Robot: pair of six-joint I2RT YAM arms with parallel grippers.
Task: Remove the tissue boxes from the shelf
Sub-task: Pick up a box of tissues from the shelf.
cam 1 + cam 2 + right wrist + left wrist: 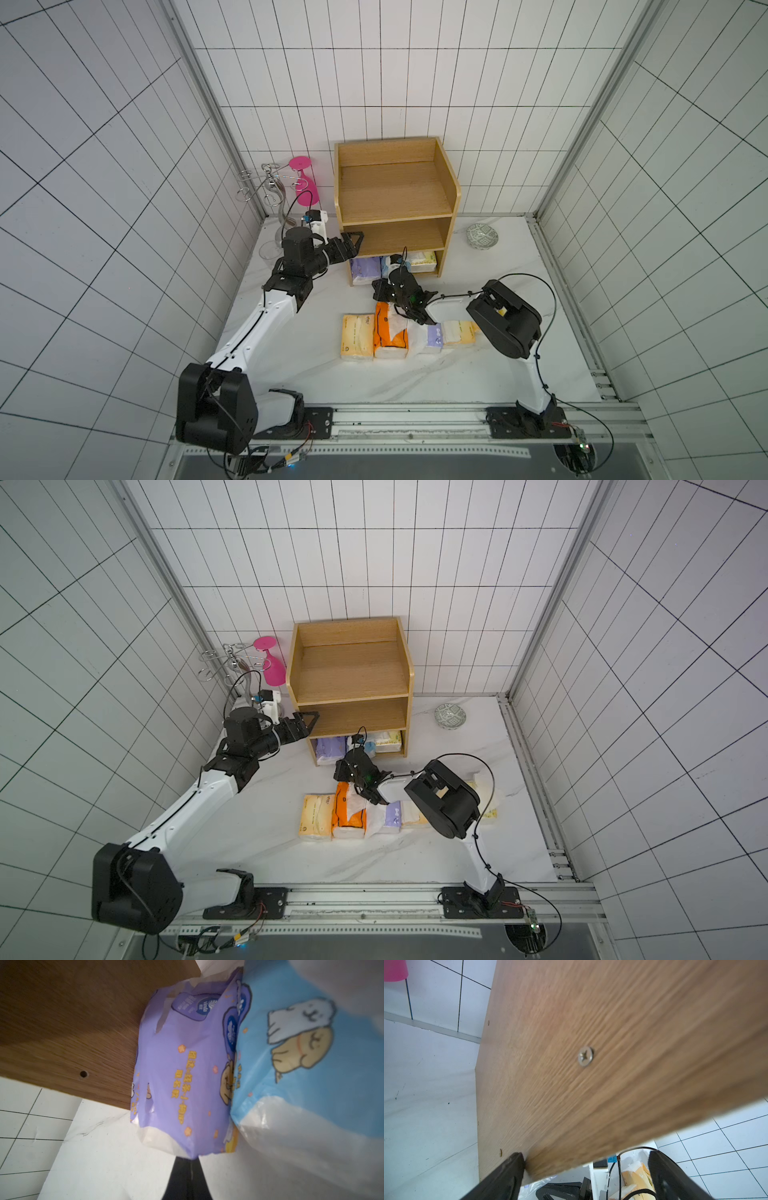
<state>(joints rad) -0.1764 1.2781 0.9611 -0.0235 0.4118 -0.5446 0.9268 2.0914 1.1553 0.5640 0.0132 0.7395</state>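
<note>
Right gripper point(187, 1176): fingers pressed together on the clear end seam of the soft purple plastic-wrapped tissue pack point(182, 1076). The pack lies in the bottom tier of the light-brown wooden shelf point(395, 195), long axis front-to-back, short end facing outward, touching a light-blue tissue pack point(311, 1064). Left gripper point(353, 242): spread astride the shelf's side panel.

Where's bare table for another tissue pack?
Bare: the marble tabletop between the row of tissue packs and the front aluminium rail, and around the patterned ceramic bowl right of the light-brown wooden shelf. Crowded: the shelf's front and the corner by the silver wire stand.
</note>
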